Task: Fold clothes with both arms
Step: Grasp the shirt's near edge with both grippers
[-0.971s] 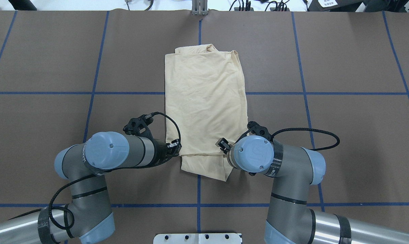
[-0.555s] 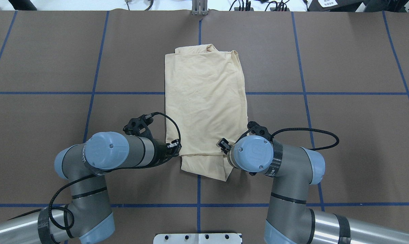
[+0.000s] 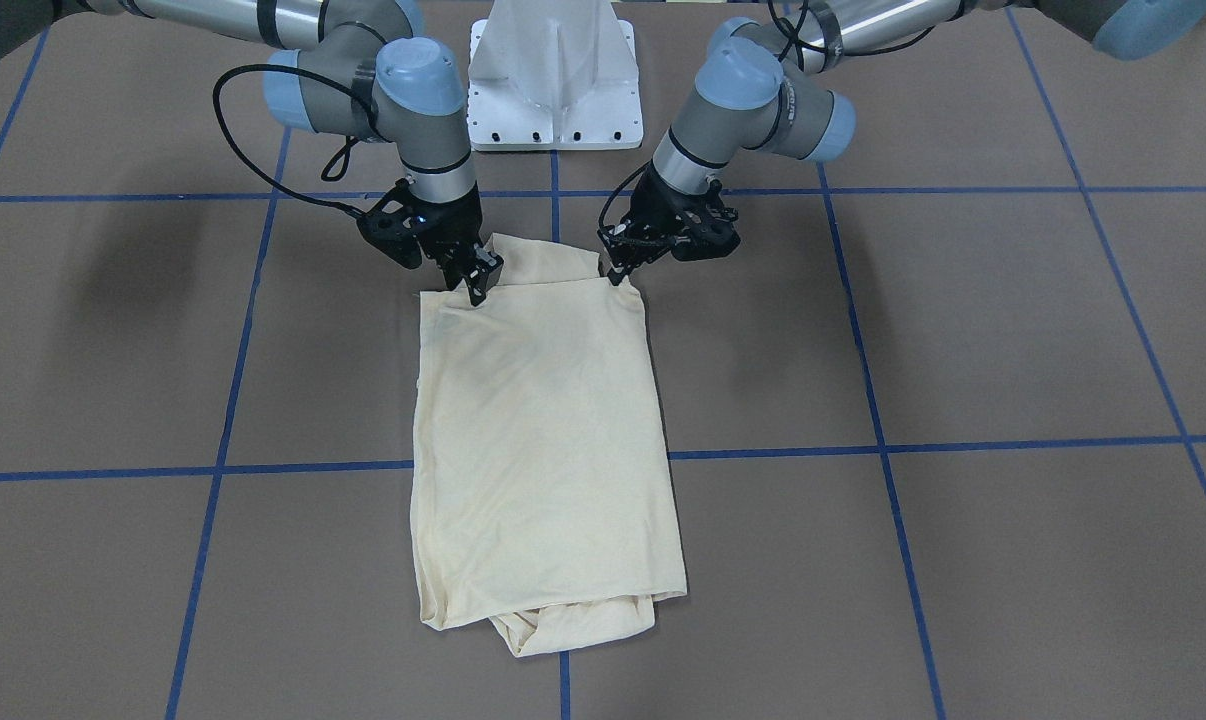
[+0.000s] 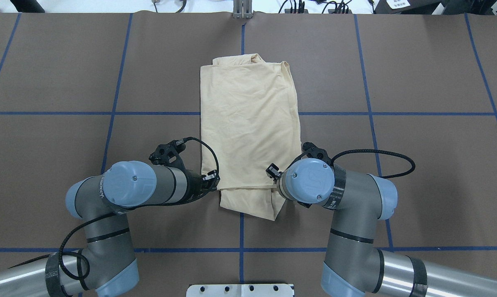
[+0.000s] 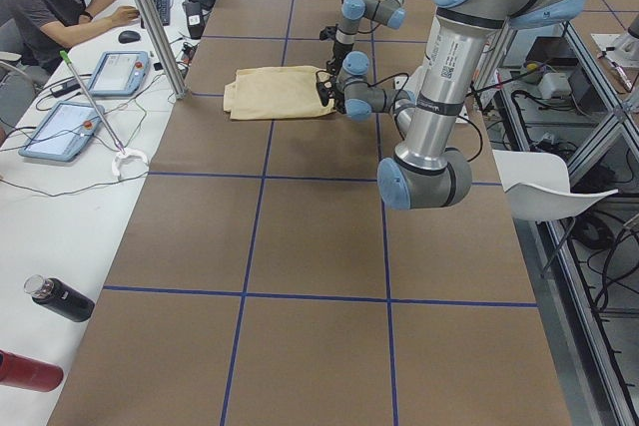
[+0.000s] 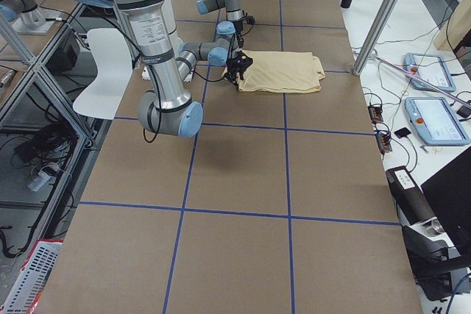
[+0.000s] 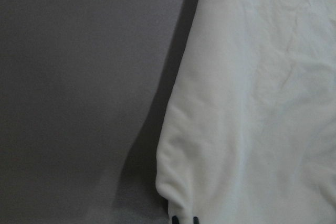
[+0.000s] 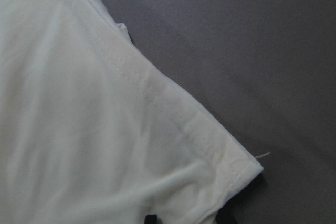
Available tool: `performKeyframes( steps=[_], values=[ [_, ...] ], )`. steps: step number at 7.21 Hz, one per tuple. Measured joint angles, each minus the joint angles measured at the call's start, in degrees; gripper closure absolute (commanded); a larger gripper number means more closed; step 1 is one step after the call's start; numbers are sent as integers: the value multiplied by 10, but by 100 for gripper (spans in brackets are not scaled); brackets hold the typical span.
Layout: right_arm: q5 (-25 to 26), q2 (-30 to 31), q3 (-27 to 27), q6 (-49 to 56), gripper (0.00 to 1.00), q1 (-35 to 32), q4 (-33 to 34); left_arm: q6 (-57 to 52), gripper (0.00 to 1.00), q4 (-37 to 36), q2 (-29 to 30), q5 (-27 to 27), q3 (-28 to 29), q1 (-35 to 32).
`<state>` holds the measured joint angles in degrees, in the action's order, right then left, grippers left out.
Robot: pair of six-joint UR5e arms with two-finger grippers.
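Lying flat at the centre of the brown, blue-lined worktop [image 4: 417, 165] is the pale cream fabric T-shirt [image 4: 248, 123], folded into a long rectangle running away from the robot; a rumpled lower layer protrudes at each short end. The black two-finger left claw [image 3: 618, 268] sits at one robot-side corner, its fingertips [image 7: 176, 220] drawn nearly together on the cloth edge, gripping it; the black two-finger right claw [image 3: 475, 283] sits at the other robot-side corner, tips straddling the stitched hem; it is still closing and not yet clamped.
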<state>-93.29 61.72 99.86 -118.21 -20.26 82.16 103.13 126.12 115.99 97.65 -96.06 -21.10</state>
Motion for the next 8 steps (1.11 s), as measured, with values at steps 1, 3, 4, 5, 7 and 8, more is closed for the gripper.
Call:
performKeyframes(
  steps=[1,3,4,5,7,8],
  values=[
    [0,1,-1,0,50,0,0,0,100,0,0,0,0,0],
    [2,1,-2,-1,57,2,0,0,100,0,-1,0,0,0],
    [3,1,-2,-1,79,3,0,0,100,0,-1,0,0,0],
    [4,2,-2,-2,100,4,0,0,100,0,-1,-1,1,0],
    [4,2,-1,-4,100,5,1,0,100,0,-1,0,1,0],
    [2,2,0,-3,100,4,1,0,100,0,-1,0,0,0]
  ],
)
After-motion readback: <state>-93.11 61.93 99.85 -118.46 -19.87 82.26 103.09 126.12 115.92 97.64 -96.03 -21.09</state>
